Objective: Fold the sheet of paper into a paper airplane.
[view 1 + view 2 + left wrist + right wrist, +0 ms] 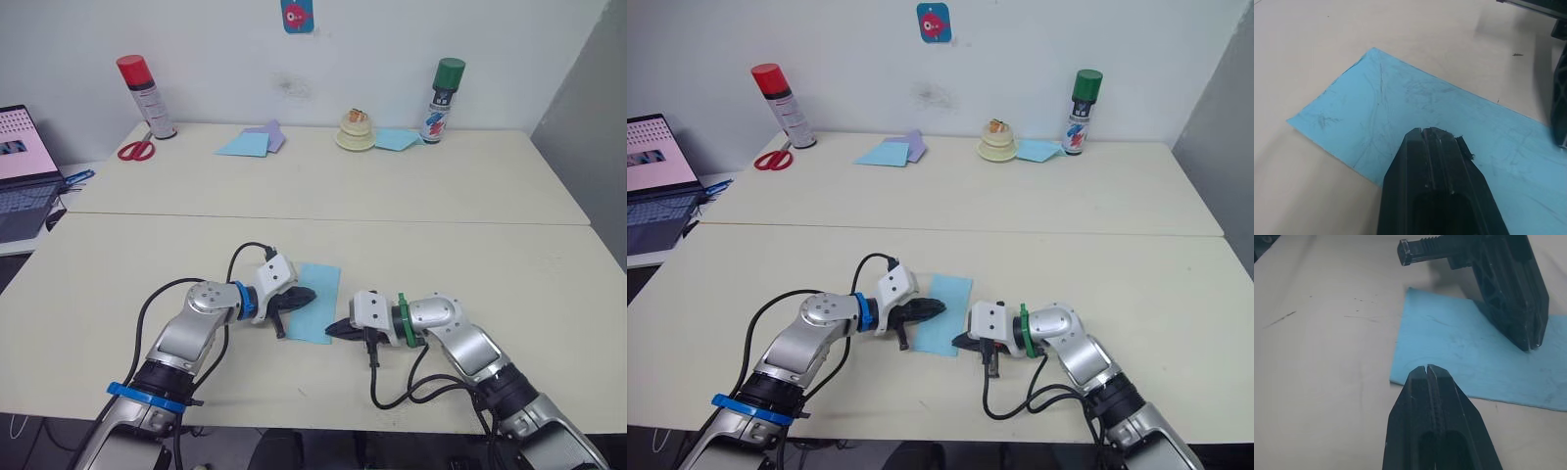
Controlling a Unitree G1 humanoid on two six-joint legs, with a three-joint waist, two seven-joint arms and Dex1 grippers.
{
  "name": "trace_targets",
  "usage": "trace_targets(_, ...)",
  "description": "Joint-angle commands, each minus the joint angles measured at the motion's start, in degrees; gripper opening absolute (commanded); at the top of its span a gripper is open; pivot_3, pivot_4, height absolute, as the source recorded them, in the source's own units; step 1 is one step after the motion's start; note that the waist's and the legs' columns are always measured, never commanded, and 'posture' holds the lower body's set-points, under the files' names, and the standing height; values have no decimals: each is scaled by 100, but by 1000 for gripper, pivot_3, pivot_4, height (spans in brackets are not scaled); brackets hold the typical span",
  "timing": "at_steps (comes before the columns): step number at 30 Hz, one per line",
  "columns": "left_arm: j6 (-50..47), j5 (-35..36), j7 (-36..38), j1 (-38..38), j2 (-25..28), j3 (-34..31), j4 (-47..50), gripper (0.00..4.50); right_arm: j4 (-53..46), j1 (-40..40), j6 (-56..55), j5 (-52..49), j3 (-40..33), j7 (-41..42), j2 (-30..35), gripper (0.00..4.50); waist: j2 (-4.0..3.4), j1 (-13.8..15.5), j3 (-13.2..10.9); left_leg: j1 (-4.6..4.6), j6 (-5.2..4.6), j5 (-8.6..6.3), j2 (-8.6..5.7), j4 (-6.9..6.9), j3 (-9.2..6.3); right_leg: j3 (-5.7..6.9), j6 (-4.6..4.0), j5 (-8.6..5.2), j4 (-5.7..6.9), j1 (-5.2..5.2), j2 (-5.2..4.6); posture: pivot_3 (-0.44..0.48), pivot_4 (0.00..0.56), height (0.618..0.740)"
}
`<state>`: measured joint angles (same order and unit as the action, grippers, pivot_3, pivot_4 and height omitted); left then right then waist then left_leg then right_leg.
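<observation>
Two pale tables butt together under a white wall, and the near one lies bare around the sheet of paper [315, 302], a light-blue, creased rectangle lying flat near the front edge. At its left edge the left gripper [302, 298] hangs over the paper with fingers pressed together, holding nothing. Just off the sheet's near right corner the right gripper [336, 329] is likewise closed and empty. Spray cans [147, 96], scissors [135, 150] and spare sheets [245, 144] sit well apart along the far edge.
</observation>
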<state>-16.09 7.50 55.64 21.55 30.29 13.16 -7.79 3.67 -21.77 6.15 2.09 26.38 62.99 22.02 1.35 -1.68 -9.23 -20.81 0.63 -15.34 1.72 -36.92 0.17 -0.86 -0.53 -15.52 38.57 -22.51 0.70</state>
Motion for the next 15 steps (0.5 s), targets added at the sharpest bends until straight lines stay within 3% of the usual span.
trace_targets(1, -148, -210, -41, -106, 32, 159, -204, 0, 44, 227, 268, 98, 430, 321, 155, 30, 1, 0, 0, 0, 0, 0, 0, 0, 0, 1, 0, 0, -1, 0, 0, 0, 150, 729)
trace_targets(15, -48, 163, 50, 22, 5, -185, 74, 0, -477, -13, 137, -317, -267, -73, 44, 30, 4, 1, -17, -3, 0, 0, 0, 1, -3, 3, 1, -1, -2, -1, 0, 0, 150, 729)
